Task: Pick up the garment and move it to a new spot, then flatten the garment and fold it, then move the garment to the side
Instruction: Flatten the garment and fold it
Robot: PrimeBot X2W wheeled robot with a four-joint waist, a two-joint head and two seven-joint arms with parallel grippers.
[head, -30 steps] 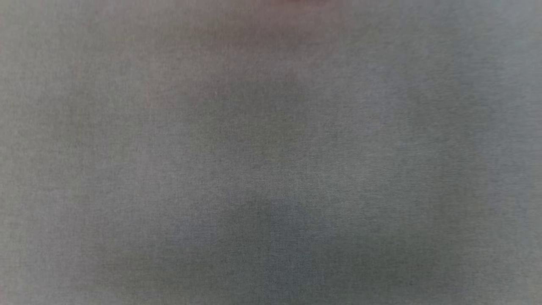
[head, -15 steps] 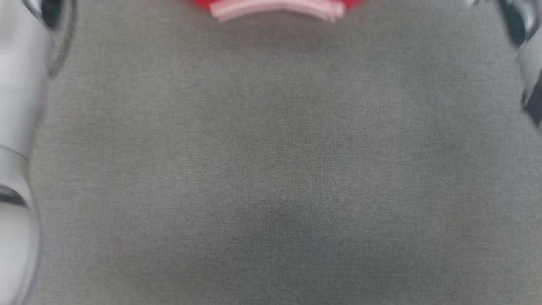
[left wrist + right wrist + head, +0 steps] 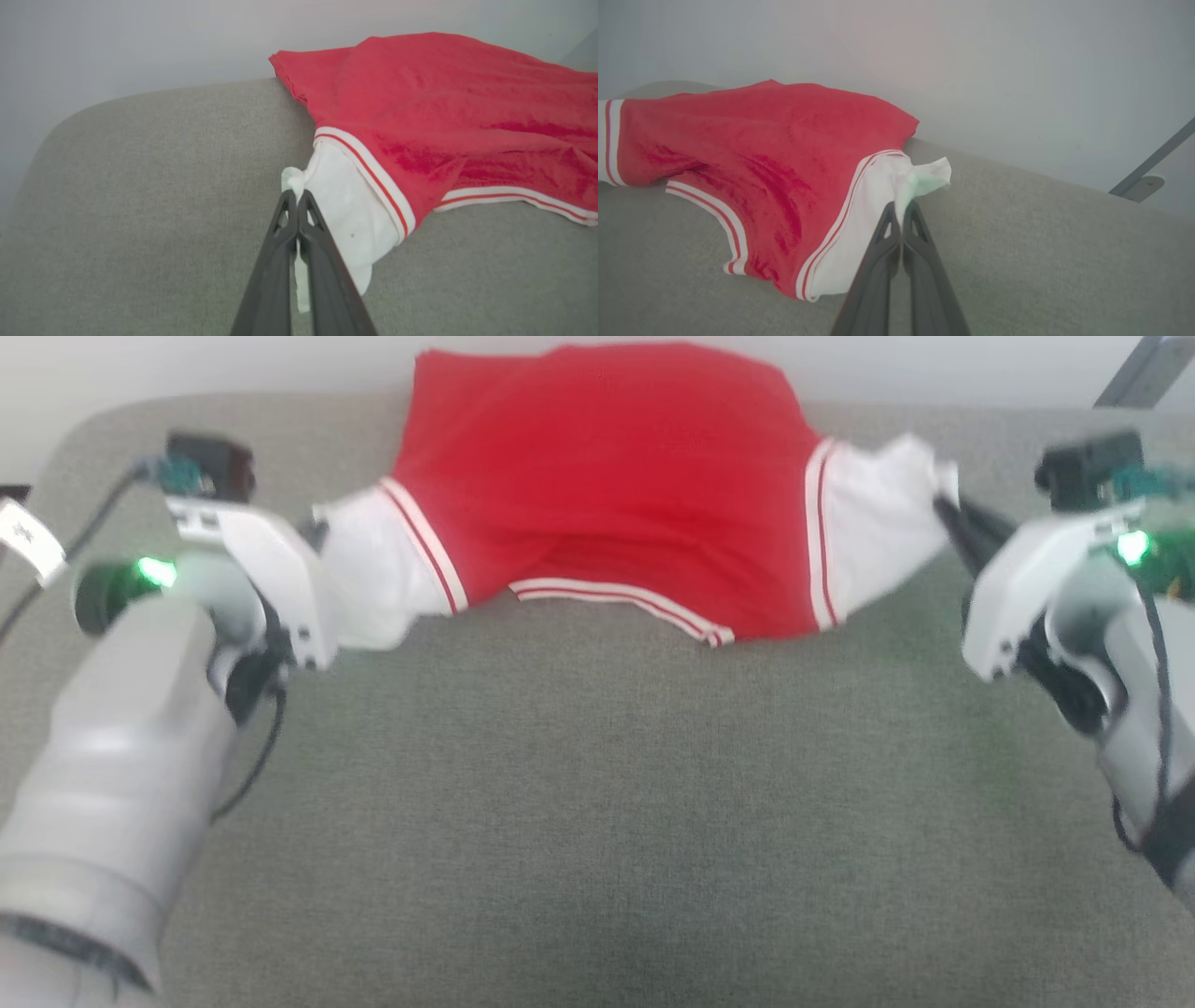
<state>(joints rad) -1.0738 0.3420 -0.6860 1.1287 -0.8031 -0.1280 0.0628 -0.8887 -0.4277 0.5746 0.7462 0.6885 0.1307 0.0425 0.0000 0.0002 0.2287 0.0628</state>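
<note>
Red garment point(image 3: 607, 476) at the far edge of the grey desk point(image 3: 597, 803), spread between left claw point(image 3: 295, 198) and right claw point(image 3: 900, 210), each clamped on a white cuff tip. Risk: these shallow pinches may slip under tension, dropping one side.

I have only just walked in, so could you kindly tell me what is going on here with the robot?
The robot is handling a bright red soft fabric garment with wide white cuff panels. Its left gripper is shut on one white cuff and its right gripper on the other, with the garment spread between them. The red middle lies rumpled on the grey fabric surface near its far edge, by the pale wall. It is not yet flat or folded.
</note>
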